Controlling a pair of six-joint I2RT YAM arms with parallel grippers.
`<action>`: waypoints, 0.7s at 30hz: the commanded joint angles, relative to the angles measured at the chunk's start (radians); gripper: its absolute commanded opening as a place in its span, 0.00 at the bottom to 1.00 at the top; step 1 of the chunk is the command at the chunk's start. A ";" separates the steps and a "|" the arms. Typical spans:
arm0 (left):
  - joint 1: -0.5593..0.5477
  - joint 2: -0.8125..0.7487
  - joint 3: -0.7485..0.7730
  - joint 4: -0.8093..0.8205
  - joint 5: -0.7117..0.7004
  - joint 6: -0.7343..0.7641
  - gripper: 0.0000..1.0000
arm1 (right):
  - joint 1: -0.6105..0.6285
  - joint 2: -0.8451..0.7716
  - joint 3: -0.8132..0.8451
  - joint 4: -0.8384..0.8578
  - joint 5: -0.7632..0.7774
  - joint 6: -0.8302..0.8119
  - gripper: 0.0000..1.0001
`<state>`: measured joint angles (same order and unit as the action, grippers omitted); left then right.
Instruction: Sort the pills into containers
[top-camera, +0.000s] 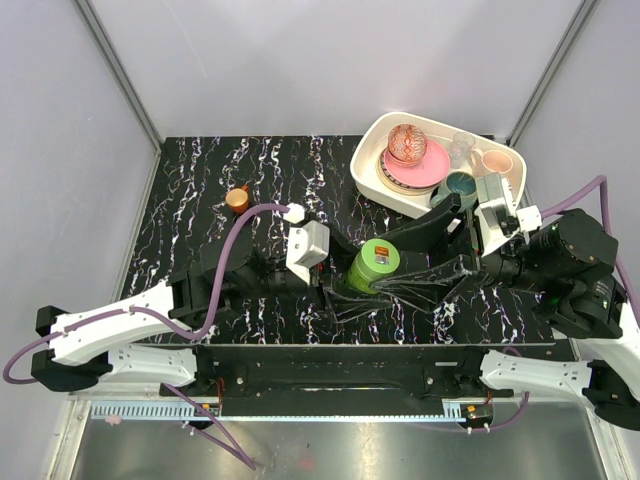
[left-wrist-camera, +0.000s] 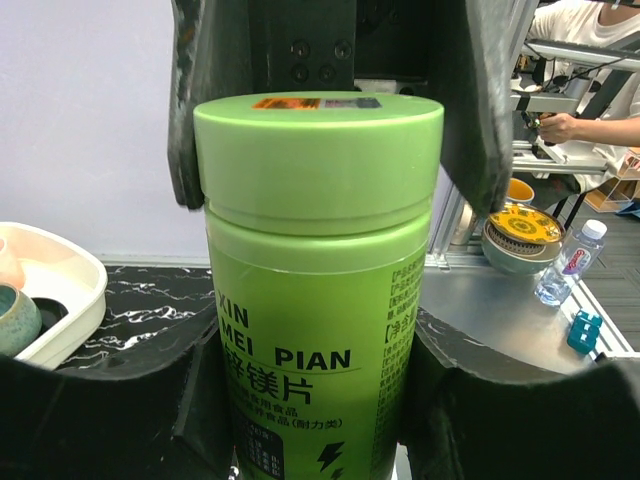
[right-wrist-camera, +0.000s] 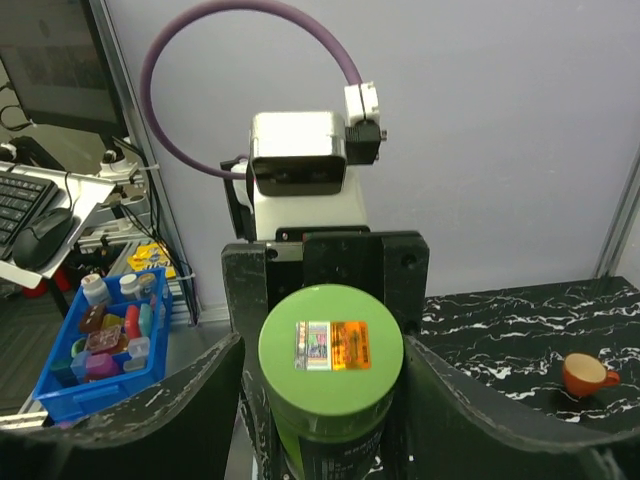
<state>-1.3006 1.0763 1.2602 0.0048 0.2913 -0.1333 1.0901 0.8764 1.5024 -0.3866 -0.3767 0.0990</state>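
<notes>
A green bottle (top-camera: 375, 265) with a green screw lid (right-wrist-camera: 330, 345) is held up in the air above the black marbled table (top-camera: 200, 240). My left gripper (top-camera: 350, 283) comes in from the left and is shut on the bottle's body (left-wrist-camera: 320, 300), one finger pressed on each side. From the right, my right gripper (top-camera: 386, 268) straddles the lid. Its jaws are open, with a slim gap on the left side and the other finger (right-wrist-camera: 440, 400) almost at the rim. No pills show. The containers are out of view.
A white tray (top-camera: 366, 185) holding plates, bowls and cups sits at the back right, close behind the right arm. A small orange cup (top-camera: 238, 198) stands at the back left. A blue bin of small bottles (right-wrist-camera: 100, 340) lies off the table.
</notes>
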 joint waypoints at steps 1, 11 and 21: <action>0.003 -0.041 0.011 0.130 -0.024 -0.008 0.00 | 0.004 0.007 -0.005 -0.008 -0.042 0.019 0.66; 0.003 -0.035 0.005 0.135 -0.023 -0.012 0.00 | 0.004 0.012 -0.002 -0.003 -0.044 0.024 0.59; 0.003 -0.024 0.004 0.135 -0.018 -0.014 0.00 | 0.004 0.009 -0.016 0.052 -0.057 0.064 0.65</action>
<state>-1.3014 1.0679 1.2537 0.0326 0.2886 -0.1375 1.0904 0.8822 1.4944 -0.3801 -0.3882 0.1310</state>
